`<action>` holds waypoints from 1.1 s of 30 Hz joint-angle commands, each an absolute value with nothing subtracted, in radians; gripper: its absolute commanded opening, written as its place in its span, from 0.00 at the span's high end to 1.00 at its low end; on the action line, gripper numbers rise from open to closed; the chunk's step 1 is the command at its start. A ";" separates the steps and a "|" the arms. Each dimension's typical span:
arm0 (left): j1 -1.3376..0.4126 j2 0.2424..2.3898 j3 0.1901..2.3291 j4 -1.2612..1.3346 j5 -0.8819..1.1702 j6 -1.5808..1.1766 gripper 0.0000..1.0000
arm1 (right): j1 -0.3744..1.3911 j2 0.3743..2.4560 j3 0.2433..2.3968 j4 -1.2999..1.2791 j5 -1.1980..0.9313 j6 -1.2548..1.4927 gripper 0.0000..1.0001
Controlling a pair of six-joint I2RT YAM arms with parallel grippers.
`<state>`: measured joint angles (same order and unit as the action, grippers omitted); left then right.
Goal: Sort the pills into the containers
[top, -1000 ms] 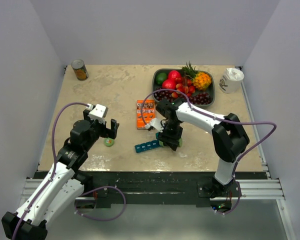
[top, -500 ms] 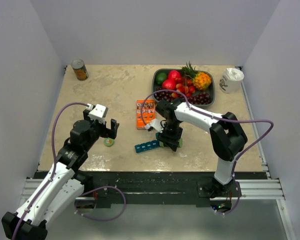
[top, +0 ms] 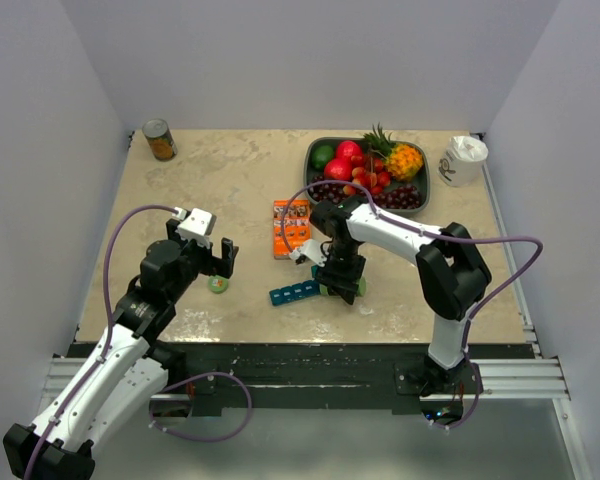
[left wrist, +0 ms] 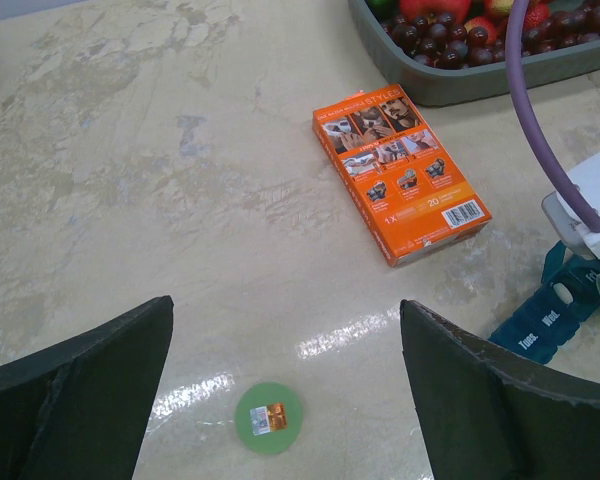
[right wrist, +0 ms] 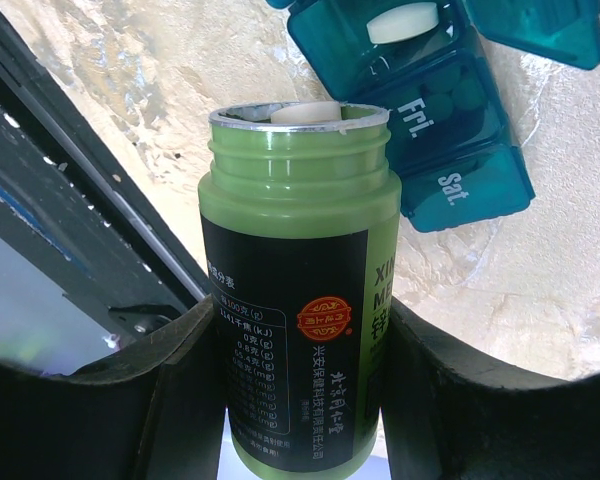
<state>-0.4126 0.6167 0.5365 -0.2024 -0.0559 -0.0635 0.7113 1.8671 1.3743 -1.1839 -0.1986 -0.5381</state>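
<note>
My right gripper (top: 342, 283) is shut on an uncapped green pill bottle (right wrist: 298, 290), tipped with its mouth toward the teal-blue pill organiser (right wrist: 440, 90). A white pill (right wrist: 305, 113) sits at the bottle's mouth. One open compartment holds a white pill (right wrist: 402, 22); the "Fri." compartment holds dark round pills. The organiser (top: 294, 292) lies left of the right gripper in the top view and shows at the right edge of the left wrist view (left wrist: 545, 315). My left gripper (top: 220, 262) is open and empty above the green bottle cap (left wrist: 269, 418).
An orange box (top: 290, 228) lies behind the organiser. A grey tray of fruit (top: 416, 207) stands at the back right, a white cup (top: 464, 160) beside it. A tin can (top: 160, 140) stands at the back left. The table's front edge is close below the organiser.
The right gripper with the bottle has shifted very slightly; the left arm has not moved.
</note>
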 commanded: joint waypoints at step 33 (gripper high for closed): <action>-0.407 0.603 0.566 -0.158 -0.041 -0.051 0.01 | 0.716 1.901 1.454 -1.239 -0.163 -0.508 1.00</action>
